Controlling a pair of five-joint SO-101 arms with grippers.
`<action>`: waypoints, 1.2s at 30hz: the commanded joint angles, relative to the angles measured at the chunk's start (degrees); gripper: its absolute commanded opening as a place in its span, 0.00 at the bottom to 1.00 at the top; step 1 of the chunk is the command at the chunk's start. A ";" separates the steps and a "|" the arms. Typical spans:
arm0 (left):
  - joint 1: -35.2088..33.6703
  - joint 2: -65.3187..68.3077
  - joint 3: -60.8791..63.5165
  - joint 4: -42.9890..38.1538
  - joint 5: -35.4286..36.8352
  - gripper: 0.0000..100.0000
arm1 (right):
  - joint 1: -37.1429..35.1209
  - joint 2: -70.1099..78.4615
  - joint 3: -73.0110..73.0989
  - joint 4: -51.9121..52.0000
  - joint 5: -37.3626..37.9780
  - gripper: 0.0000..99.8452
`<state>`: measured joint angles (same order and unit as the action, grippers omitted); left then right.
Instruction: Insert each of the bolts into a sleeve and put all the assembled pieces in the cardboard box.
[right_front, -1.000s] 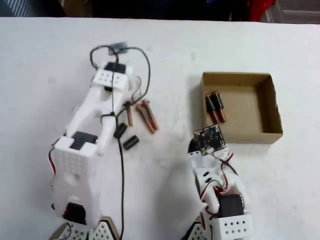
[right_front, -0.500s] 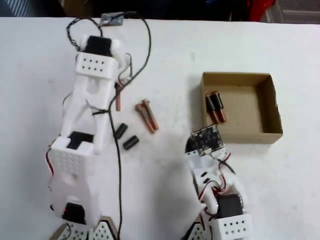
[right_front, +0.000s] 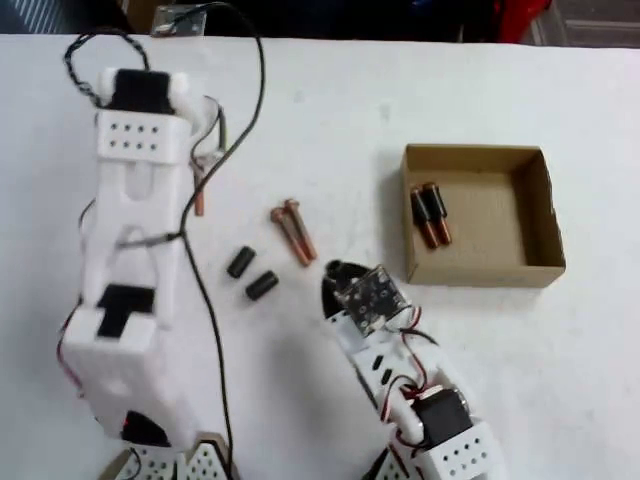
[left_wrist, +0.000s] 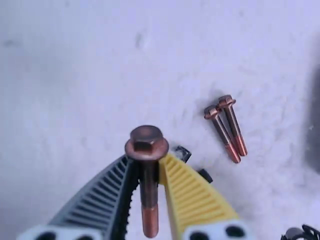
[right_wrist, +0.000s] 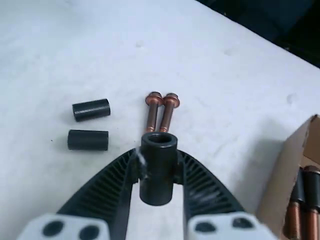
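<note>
Item, left: we record the left gripper (left_wrist: 147, 161) held aloft, its jaws pinching one bolt (left_wrist: 146, 142) by the shank, head outward, not yet sleeved. Item, centre: we count two loose sleeves (right_front: 240, 262) lying near each other and, just beside them, two loose bolts (right_front: 294, 232) touching side by side, then the right gripper (right_wrist: 158, 155), its jaws clamped on a sleeve (right_wrist: 159, 177). Item, right: the cardboard box (right_front: 478, 152) holds two assembled pieces (right_front: 431, 216), so by our reckoning two of five are done, one pairing is in hand and two are untouched.
</note>
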<state>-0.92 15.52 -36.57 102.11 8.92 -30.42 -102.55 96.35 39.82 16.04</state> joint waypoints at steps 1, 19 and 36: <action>-0.57 -12.88 7.74 0.09 -3.08 0.02 | -4.88 -0.57 0.53 -4.53 -0.35 0.02; 0.22 -63.60 54.33 -30.51 -2.90 0.02 | -12.97 -0.57 0.53 -15.78 -8.00 0.02; 22.55 -102.29 94.68 -63.21 -2.81 0.02 | -13.32 -0.57 0.53 -15.69 -15.74 0.02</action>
<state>19.03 -83.38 57.76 41.45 5.93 -43.43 -102.55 96.35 25.58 1.98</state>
